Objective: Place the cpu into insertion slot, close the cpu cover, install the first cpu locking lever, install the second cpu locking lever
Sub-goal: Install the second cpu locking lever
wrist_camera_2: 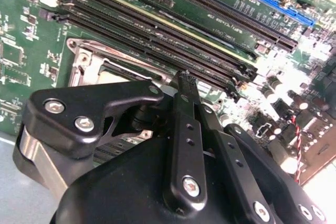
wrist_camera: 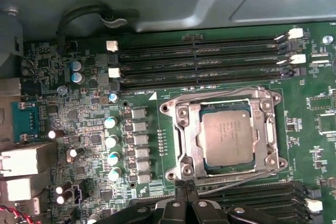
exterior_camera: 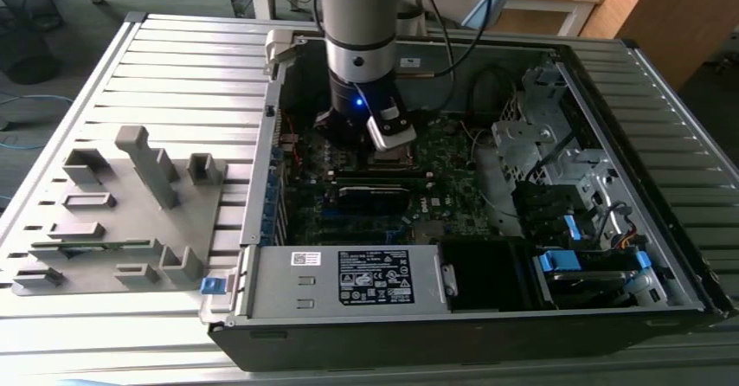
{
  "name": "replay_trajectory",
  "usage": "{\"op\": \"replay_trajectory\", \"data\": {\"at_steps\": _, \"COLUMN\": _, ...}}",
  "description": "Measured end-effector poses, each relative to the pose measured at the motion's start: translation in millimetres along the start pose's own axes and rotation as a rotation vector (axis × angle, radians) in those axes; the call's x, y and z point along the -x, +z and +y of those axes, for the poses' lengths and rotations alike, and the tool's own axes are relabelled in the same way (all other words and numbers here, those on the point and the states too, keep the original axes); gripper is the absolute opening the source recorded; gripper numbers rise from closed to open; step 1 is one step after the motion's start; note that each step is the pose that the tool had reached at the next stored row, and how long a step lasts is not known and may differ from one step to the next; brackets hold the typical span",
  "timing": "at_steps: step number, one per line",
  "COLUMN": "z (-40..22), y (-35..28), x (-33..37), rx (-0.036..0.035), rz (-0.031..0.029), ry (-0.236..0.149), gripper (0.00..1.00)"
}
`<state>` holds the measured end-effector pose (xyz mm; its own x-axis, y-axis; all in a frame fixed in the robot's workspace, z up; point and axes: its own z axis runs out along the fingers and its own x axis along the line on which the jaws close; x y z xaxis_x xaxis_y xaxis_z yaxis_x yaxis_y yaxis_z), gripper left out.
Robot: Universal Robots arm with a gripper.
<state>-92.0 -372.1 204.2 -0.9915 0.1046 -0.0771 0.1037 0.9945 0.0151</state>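
The chip sits in the socket on the green circuit board, with the metal cover frame lying flat around it. Long black memory slots run along one side of the socket and a second bank along the opposite side. The tool hangs just above the board beside the socket, fingers together, holding nothing. The arm reaches down into the open computer case, which lies on a slatted metal bench. A grey parts holder rests near the bench's edge at the exterior view's left.
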Motion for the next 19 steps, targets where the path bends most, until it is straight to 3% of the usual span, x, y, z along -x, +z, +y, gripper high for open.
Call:
{"op": "replay_trajectory", "data": {"at_steps": 6, "z": -0.2, "y": 2.0, "x": -1.7, "rx": 0.0021, "rz": 0.0004, "ry": 0.0, "gripper": 0.1}}
{"op": "replay_trajectory", "data": {"at_steps": 8, "z": -0.2, "y": 2.1, "x": -1.8, "rx": 0.0086, "rz": 0.001, "ry": 0.001, "gripper": 0.1}}
{"op": "replay_trajectory", "data": {"at_steps": 11, "z": -0.3, "y": 2.1, "x": -1.8, "rx": 0.0251, "rz": 0.0027, "ry": 0.002, "gripper": 0.1}}
{"op": "replay_trajectory", "data": {"at_steps": 19, "z": -1.2, "y": 2.9, "x": -2.0, "rx": 0.0351, "rz": 0.0036, "ry": 0.003, "gripper": 0.1}}
